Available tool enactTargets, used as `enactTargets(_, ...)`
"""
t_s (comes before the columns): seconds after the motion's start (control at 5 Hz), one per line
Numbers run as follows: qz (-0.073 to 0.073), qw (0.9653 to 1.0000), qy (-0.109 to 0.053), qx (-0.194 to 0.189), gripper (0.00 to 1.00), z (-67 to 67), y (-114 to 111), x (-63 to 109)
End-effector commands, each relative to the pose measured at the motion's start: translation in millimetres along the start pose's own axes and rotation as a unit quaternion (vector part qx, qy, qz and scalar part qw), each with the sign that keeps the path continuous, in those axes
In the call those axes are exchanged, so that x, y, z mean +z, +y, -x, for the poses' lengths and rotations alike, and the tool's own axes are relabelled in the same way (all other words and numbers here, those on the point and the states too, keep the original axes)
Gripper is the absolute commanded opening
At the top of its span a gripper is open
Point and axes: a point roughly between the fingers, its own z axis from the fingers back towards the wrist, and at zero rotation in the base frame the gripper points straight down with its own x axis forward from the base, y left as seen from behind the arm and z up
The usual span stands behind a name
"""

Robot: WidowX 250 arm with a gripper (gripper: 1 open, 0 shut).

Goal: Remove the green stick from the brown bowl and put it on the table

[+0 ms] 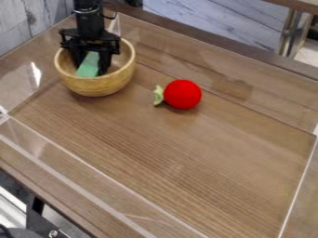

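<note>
Where walls rise, table (187, 167) wood-grained.

Stick (88, 66) in bowl (96, 85), far-left on table (187, 158); fruit (183, 94) right

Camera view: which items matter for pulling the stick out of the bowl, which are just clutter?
Job:
- light green flat stick
- round tan wooden bowl
- black gripper, shut on the stick
- brown wood-grain table

Lying about:
- red ball-like fruit with green leaf
</note>
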Motion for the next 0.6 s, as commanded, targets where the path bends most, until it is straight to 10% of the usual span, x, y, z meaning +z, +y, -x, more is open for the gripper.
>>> enactTargets(0.0,0.009,0.9995,-0.004,0.029,0.00,-4.4,-9.4,12.8)
enactTargets(0.4,0.032,0.9980,-0.014,0.054,0.00,-8.3,-13.7,42.1)
